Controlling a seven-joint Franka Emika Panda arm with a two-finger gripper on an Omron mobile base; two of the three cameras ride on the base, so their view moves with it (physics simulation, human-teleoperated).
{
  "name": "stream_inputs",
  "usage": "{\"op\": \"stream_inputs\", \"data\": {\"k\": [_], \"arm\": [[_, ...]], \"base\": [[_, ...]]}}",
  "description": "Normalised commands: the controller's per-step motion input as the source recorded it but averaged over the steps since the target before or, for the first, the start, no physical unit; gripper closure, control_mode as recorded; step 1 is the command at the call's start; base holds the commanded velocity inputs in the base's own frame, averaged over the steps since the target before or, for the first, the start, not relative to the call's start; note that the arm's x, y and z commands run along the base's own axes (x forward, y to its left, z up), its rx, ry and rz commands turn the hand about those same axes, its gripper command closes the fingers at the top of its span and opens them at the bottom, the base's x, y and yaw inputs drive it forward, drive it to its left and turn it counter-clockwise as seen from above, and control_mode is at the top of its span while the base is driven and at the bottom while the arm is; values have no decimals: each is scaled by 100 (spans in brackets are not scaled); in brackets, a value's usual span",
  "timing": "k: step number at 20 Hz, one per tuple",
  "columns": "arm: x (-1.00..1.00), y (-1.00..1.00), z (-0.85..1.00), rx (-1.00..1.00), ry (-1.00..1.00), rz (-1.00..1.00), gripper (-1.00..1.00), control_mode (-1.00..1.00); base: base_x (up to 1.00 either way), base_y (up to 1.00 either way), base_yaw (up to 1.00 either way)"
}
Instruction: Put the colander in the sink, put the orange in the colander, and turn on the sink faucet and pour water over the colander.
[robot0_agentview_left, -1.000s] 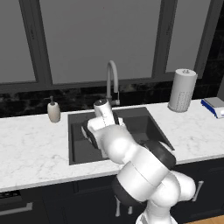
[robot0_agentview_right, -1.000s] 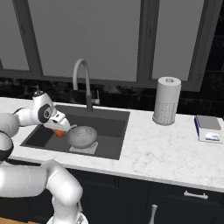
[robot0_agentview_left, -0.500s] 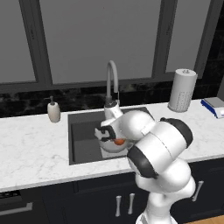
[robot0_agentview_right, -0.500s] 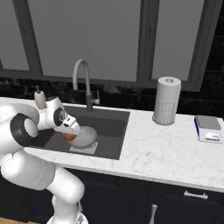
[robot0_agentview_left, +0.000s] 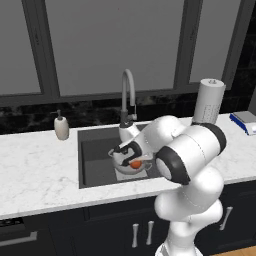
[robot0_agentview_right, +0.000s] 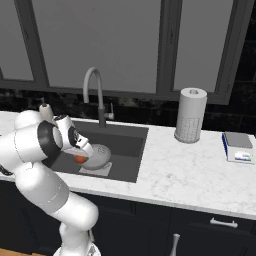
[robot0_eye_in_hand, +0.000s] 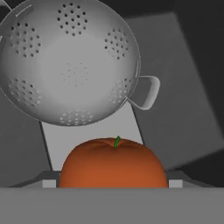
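Note:
The silver colander (robot0_agentview_left: 121, 158) (robot0_agentview_right: 101, 152) stands upright in the dark sink (robot0_agentview_left: 93, 150) (robot0_agentview_right: 128, 145), on the lighter square patch. My gripper (robot0_agentview_left: 134, 161) (robot0_agentview_right: 80, 158) hangs low over the basin right beside the colander, shut on the orange (robot0_agentview_left: 135, 164) (robot0_agentview_right: 80, 159). In the hand view the orange (robot0_eye_in_hand: 113, 164) sits between my fingertips, with the colander's holed bowl (robot0_eye_in_hand: 70, 61) and one loop handle just beyond it. The gooseneck sink faucet (robot0_agentview_left: 128, 95) (robot0_agentview_right: 93, 86) rises behind the basin; no water runs from it.
A beige soap dispenser (robot0_agentview_left: 61, 126) stands left of the sink. A paper towel roll (robot0_agentview_left: 208, 101) (robot0_agentview_right: 190, 116) and a blue-and-white box (robot0_agentview_left: 244, 121) (robot0_agentview_right: 238, 147) sit on the white marble counter (robot0_agentview_left: 35, 170) to the right. Dark cabinets run below.
My arm has swung from the sink's left side across to the colander, carrying the orange with it. The colander has not moved.

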Motion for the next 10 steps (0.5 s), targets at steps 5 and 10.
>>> {"op": "stream_inputs", "data": {"k": [5, 10], "arm": [[30, 0, -3, 0, 0, 0, 100, -100], [11, 0, -20, 0, 0, 0, 100, -100]], "base": [[0, 0, 0], [0, 0, 0]]}}
